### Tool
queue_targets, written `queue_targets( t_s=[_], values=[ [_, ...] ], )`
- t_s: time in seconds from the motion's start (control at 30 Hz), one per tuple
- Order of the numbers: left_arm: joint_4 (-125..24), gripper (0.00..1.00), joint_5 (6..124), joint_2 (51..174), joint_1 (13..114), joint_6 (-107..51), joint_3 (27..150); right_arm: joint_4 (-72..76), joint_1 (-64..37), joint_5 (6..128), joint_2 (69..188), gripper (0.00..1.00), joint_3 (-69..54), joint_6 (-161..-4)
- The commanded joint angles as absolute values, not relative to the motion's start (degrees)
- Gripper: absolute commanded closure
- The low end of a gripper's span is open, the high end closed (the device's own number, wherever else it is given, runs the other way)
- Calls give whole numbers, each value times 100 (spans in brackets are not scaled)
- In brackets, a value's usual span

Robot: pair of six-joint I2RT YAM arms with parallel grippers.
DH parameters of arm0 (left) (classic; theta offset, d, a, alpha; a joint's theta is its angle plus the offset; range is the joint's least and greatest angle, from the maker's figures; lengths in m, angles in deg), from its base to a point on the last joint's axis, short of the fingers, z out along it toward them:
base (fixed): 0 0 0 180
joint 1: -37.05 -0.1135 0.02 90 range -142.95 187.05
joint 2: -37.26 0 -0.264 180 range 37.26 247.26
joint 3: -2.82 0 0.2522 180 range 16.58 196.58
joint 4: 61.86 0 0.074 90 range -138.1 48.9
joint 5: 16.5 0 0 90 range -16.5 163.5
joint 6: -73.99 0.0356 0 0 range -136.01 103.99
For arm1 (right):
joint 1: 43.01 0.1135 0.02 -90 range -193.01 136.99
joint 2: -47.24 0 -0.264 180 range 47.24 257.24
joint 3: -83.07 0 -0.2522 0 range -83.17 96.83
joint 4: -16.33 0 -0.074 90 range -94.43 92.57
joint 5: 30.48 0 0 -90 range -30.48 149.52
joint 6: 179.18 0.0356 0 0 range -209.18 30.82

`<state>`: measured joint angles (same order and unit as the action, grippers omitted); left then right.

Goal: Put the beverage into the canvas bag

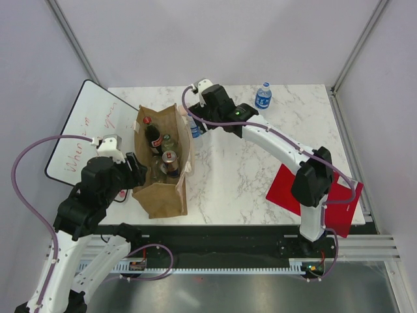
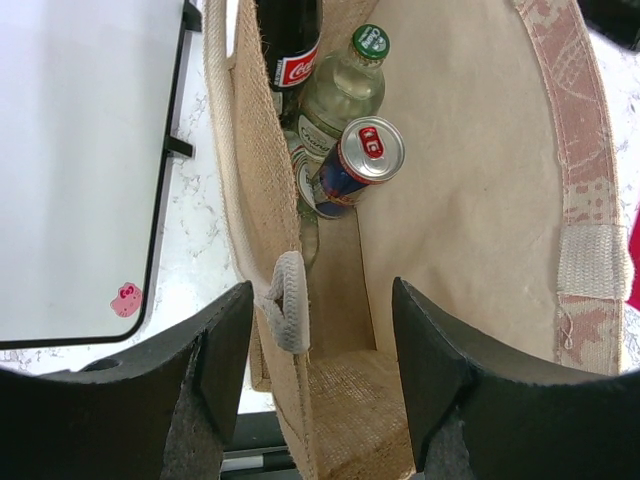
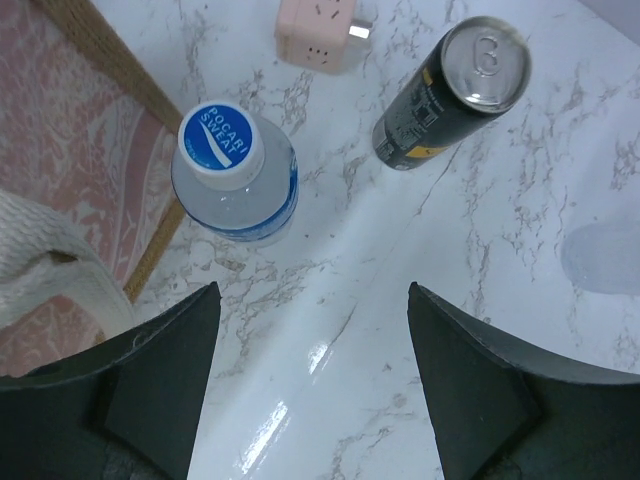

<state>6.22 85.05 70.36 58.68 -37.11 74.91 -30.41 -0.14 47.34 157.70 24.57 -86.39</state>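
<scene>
The tan canvas bag (image 1: 167, 192) stands upright near the table's front left. It holds a cola bottle (image 2: 296, 55), a green-capped clear bottle (image 2: 345, 88) and a red-and-blue can (image 2: 357, 163). My left gripper (image 2: 320, 350) is open, astride the bag's left wall, with the white rope handle (image 2: 288, 312) loose between the jaws. My right gripper (image 3: 312, 370) hangs open over bare marble just right of the bag. A blue-capped Pocari Sweat bottle (image 3: 236, 178) stands ahead of its left finger, and a black can (image 3: 452, 92) ahead to the right.
A pink power adapter (image 3: 318, 32) lies beyond the bottle. Another blue-capped bottle (image 1: 263, 96) stands at the table's back. A red sheet (image 1: 314, 194) overhangs the front right edge. A whiteboard (image 1: 81, 134) lies left of the bag.
</scene>
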Motion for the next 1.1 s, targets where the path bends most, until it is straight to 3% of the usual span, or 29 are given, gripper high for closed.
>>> queue_targets(
  t_s=[0.0,0.6,1.07],
  values=[
    [700,36,8624,7048,5876,-3482,7705,-2407,-73,5353,15790,18,2125,-9286],
    [991,37,8800,7109,5876,-3570,7863,-1203,-152,6391,16616,16,2186,-9797],
    [964,40,8809,7206,5876,-3605,7811,-965,-161,6409,16994,19,2300,-9806]
  ],
)
